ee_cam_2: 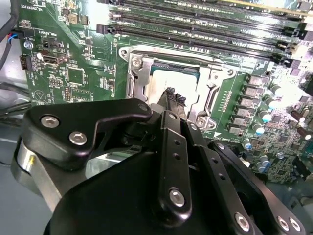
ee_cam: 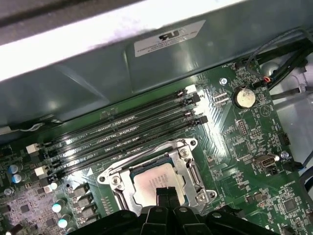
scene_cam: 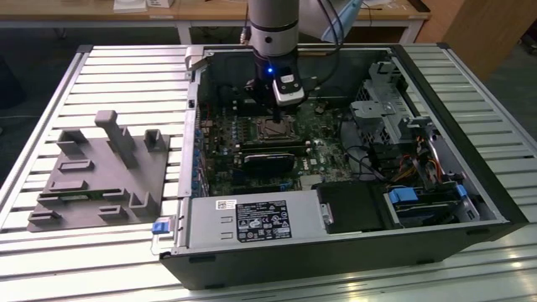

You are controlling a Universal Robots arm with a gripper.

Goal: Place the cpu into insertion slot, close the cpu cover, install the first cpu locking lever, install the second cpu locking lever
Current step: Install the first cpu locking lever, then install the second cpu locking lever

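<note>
Black screw-studded tool (ee_cam_2: 174,96), grey arm (scene_cam: 273,25)

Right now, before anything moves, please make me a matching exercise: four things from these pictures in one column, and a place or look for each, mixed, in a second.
Things: 1 cpu; 2 cpu cover; 3 coin battery; 4 grey fixture plate.
Descriptions: A outside the computer case, at the exterior view's left; B silver frame with a window; C pale square under the gripper; D round, silvery, on the green board.
Pairs: 1-C; 2-B; 3-D; 4-A.
</note>
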